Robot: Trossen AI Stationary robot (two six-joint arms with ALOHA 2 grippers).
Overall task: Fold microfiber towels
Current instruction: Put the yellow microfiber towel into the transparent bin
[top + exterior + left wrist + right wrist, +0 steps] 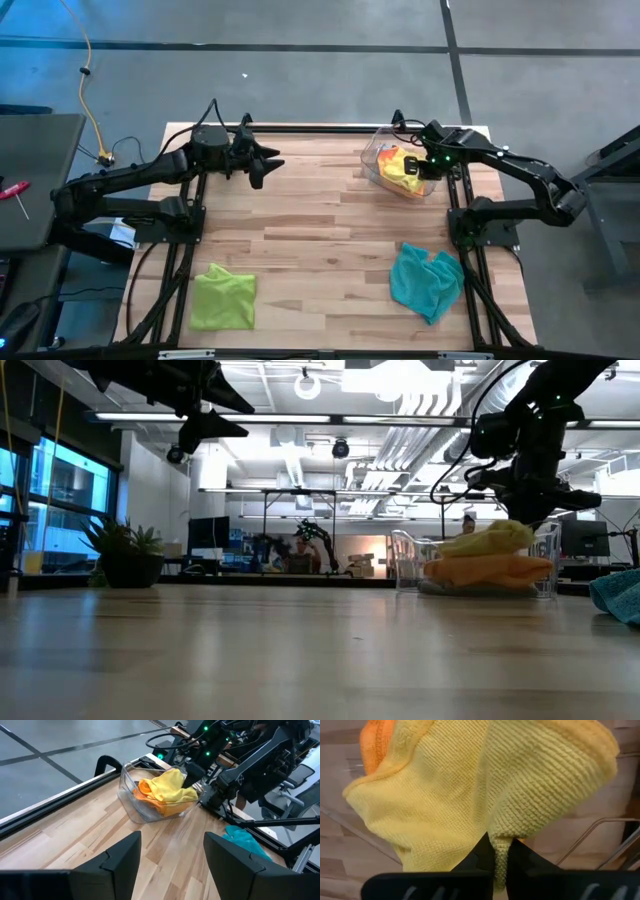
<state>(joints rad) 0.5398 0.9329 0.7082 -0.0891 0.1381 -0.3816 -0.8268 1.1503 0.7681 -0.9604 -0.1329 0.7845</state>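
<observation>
A clear bin (pixel 378 160) at the table's far right holds a yellow towel (pixel 170 790) on top of an orange towel (pixel 490 570). My right gripper (pixel 500 851) reaches down into the bin, shut on the yellow towel. A lime green towel (pixel 222 297) lies folded flat at the near left. A teal towel (pixel 427 280) lies crumpled at the near right. My left gripper (pixel 172 865) hangs open above the table's far left, with nothing between its fingers. My right gripper pinches a raised fold (pixel 501 840) of the yellow towel between its two fingers, coming at it steeply from above. The cloth bunches into a narrow ridge at the fingertips (pixel 481 854). The rest of the towel spreads out below over the orange towel in the bin.
A small potted plant (pixel 125 555) stands beyond the table's far left edge. Bare wood stretches across the table's middle between the two arms. The right arm's frame (pixel 480 225) stands to the right of the bin and the teal towel.
</observation>
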